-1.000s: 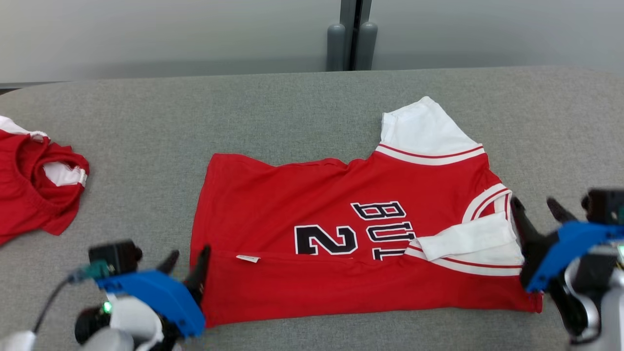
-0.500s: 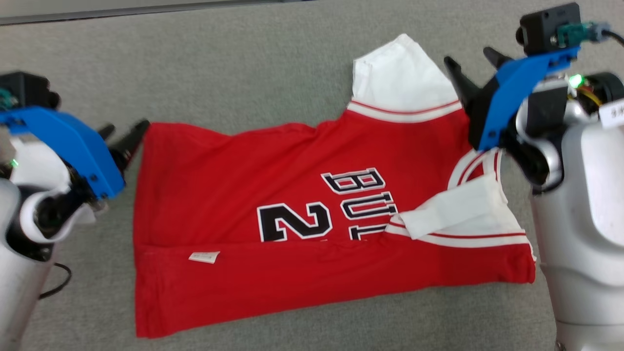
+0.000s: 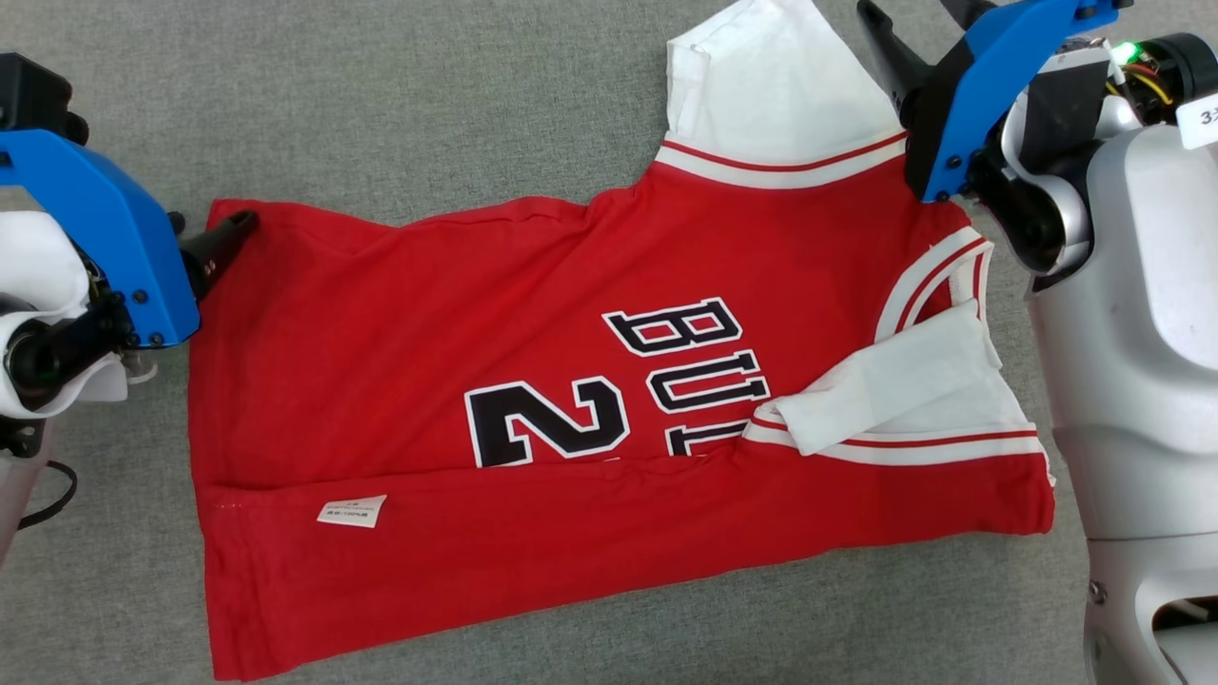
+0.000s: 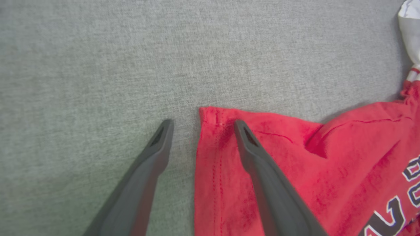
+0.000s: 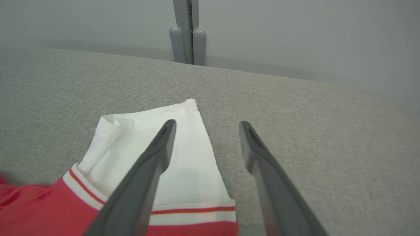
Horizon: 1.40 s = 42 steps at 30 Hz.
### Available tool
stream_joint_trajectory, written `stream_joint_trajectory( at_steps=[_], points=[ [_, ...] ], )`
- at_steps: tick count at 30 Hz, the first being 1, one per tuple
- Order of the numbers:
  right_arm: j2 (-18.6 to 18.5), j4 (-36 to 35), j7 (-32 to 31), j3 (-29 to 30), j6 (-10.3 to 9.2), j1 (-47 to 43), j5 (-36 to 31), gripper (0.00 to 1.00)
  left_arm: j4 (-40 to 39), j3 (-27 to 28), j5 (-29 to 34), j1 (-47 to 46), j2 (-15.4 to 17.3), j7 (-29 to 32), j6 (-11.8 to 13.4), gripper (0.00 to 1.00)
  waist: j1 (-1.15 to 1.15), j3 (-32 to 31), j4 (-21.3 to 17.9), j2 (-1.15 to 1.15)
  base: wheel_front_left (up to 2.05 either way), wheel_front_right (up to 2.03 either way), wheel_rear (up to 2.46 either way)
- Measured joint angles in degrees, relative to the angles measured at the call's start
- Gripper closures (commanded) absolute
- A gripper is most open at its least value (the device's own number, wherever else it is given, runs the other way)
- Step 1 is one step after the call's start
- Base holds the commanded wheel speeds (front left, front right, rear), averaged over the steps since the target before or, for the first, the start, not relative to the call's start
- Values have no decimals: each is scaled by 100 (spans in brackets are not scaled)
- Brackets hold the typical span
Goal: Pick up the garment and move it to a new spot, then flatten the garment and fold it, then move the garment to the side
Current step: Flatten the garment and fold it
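The garment (image 3: 476,285) is a red jersey with white sleeves and black lettering, lying flat on the grey fabric surface (image 3: 428,95) with its near edge folded over. My left gripper (image 3: 205,228) is open at the garment's far left hem corner. In the left wrist view, the left gripper (image 4: 203,125) straddles that corner of the garment (image 4: 295,164), one finger over the red cloth and one over the grey surface. My right gripper (image 3: 915,21) is open at the far white sleeve (image 3: 761,86). In the right wrist view, the right gripper (image 5: 207,127) has one finger above the sleeve (image 5: 190,177).
My pale right forearm (image 3: 1142,381) stands beside the garment's right end. A black cable (image 3: 48,495) hangs at the left. Beyond the surface's far edge are a grey wall and a vertical post (image 5: 187,32).
The head camera has tilted down, shifting the whole picture. Both grippers have gone from the garment's near side to its far corners, left at the hem, right at the white sleeve. Both stay open.
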<state>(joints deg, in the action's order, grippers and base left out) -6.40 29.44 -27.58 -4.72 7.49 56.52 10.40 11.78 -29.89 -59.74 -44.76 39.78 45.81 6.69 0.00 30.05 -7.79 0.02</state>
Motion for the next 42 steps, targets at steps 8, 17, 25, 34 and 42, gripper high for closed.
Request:
stream_joint_trajectory(
  at_steps=[8, 17, 25, 34, 42],
  points=[
    [-49, 421, 204, 140, 0, 153, 19, 0, -93, -238, 211, -92, 47, 162, -68, 0, -1, 128, 32, -2, 0, 0, 0],
    [-112, 932, 18, 365, 0, 652, -259, 0, -409, -426, 402, -119, -81, 11, -192, 100, -1, 367, 313, -3, 0, 0, 0],
    [-178, 1495, -684, 372, 0, 1191, -798, 0, -445, -553, 483, -248, -471, -366, -483, 100, 0, 573, 768, -3, 0, 0, 0],
    [-257, 1618, -804, 464, 1, 1319, -931, 100, -250, -578, 590, -349, -722, -813, -626, 100, -1, 719, 994, -4, 0, 0, 0],
    [-288, 1429, -138, 684, 1, 1226, -850, 100, 73, -323, 695, -215, -780, -1560, -500, 100, 2, 549, 886, -2, 0, 0, 0]
  ],
)
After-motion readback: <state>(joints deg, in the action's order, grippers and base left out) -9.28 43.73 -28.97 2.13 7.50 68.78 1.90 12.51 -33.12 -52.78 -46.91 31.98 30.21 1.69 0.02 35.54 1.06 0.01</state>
